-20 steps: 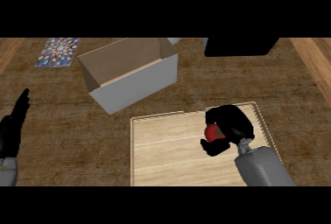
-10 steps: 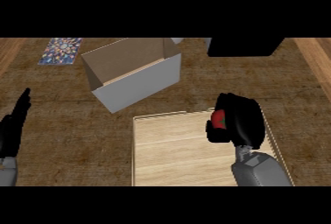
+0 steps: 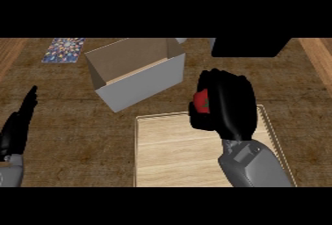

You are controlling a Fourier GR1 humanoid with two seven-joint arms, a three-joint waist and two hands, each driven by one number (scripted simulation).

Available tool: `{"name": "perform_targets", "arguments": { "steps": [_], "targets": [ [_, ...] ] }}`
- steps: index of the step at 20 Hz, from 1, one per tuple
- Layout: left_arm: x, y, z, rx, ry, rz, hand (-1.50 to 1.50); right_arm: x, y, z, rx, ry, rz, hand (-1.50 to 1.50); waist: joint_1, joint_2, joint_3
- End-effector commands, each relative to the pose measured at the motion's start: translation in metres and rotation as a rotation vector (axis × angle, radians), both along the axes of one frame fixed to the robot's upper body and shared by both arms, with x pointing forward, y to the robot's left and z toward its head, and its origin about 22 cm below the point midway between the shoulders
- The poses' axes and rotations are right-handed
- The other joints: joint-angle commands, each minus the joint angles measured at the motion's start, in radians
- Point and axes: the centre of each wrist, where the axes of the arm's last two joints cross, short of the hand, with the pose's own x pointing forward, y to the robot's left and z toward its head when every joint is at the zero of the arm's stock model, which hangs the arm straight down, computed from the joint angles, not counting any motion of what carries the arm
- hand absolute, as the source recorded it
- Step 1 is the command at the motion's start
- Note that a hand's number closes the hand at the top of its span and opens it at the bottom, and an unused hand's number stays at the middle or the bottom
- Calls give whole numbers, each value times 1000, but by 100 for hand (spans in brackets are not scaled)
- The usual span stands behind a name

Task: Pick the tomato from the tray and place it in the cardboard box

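Here the right hand's (image 3: 227,105) fingers were curled round the tomato (image 3: 201,100), wrapping it from the far side so that only a red patch with a dark green stem scar showed at the hand's left edge. The tomato sat inside that curl, held above the far edge of the tray (image 3: 168,145), whose pale wooden floor lay bare below and to the left. The grey forearm ran down from the hand to the view's lower right.

By my judgement a tomato is light, smooth-skinned and soft enough to bruise, so it is best cradled round its widest part, as it was, rather than pinched at the stem end; its round, slick skin could let it roll out if the fingers eased.

The cardboard box (image 3: 133,72) stood to the upper left of the tray, near but apart from it, its top open and its walls upright. The tomato was not yet over the opening.

Well apart, at the view's left edge, the left hand (image 3: 19,123) rested with straight fingers, holding nothing.
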Motion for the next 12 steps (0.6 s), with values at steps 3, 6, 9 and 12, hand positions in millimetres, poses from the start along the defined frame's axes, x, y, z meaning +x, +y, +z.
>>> {"name": "perform_targets", "arguments": {
  "steps": [3, 6, 9, 12],
  "targets": [
    [-1, -5, -1, 11, -12, -28, 0, 31, 38, 28, 130, 3, 65, 150, 24, 4, 0],
    [5, -4, 1, 31, -15, -15, 0, 51, 51, 44, 226, -26, 66, 150, 30, 7, 0],
    [-1, -11, 9, 13, -6, -44, 0, 77, 63, 62, 251, -25, 56, 150, 36, 5, 0],
    [8, -4, 0, 2, -19, -40, 0, 91, 76, 40, 325, -13, 30, 150, 44, 12, -1]
  ]
}}
